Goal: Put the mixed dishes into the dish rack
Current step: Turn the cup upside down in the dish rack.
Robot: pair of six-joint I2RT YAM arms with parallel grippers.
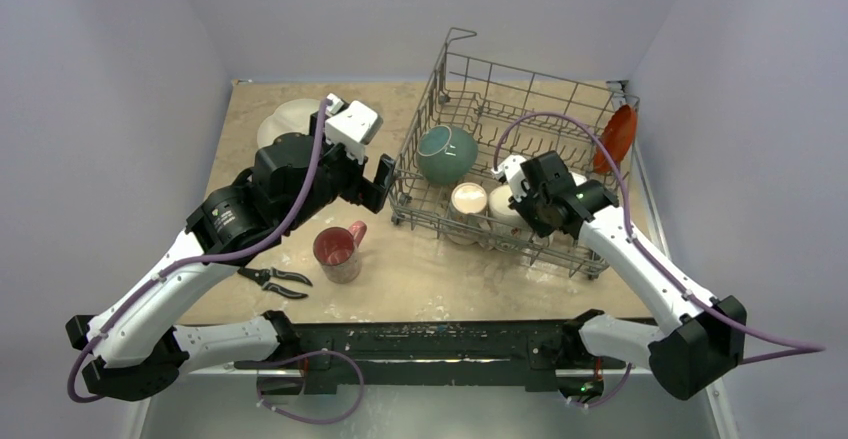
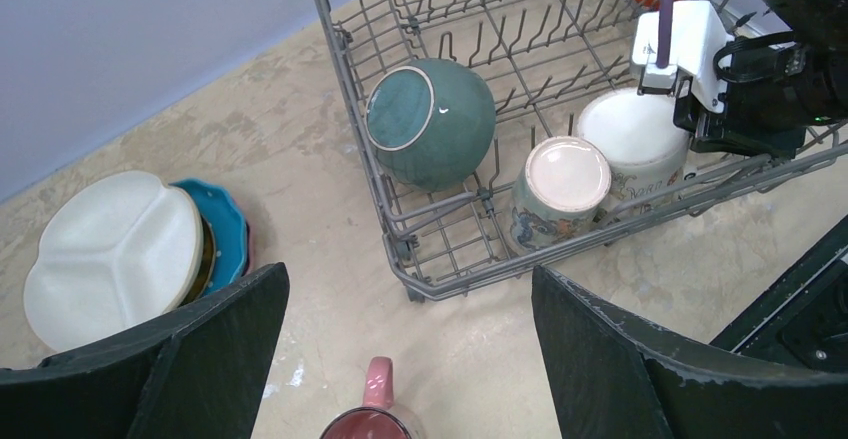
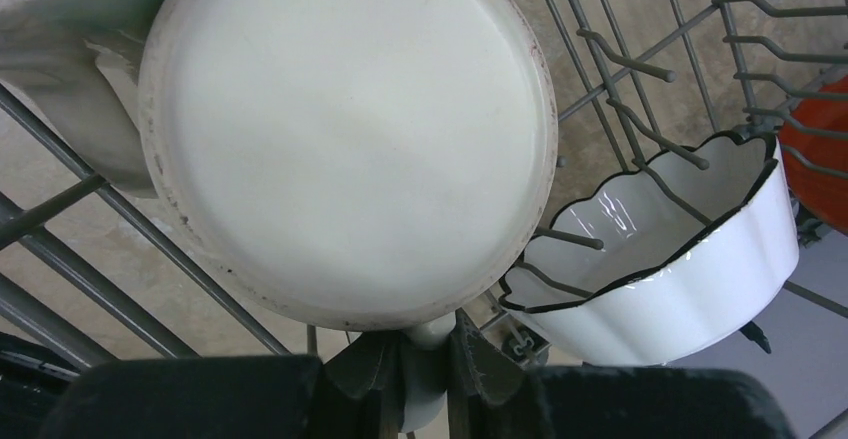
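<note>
The grey wire dish rack (image 1: 437, 81) holds a teal bowl (image 1: 447, 154), a patterned mug (image 1: 468, 199), a cream mug (image 1: 503, 206), a small white fluted bowl (image 3: 680, 269) and an orange plate (image 1: 620, 137). My right gripper (image 3: 425, 359) is inside the rack, shut on the handle of the upturned cream mug (image 3: 350, 139). My left gripper (image 2: 408, 274) hangs open over the table just left of the rack. The red mug (image 2: 370, 421) stands upright below it, untouched.
A white divided plate (image 2: 110, 254) lies on a blue plate (image 2: 228, 234) at the table's back left. Black-handled pliers (image 1: 273, 280) lie near the front left edge, by the red mug (image 1: 338, 251).
</note>
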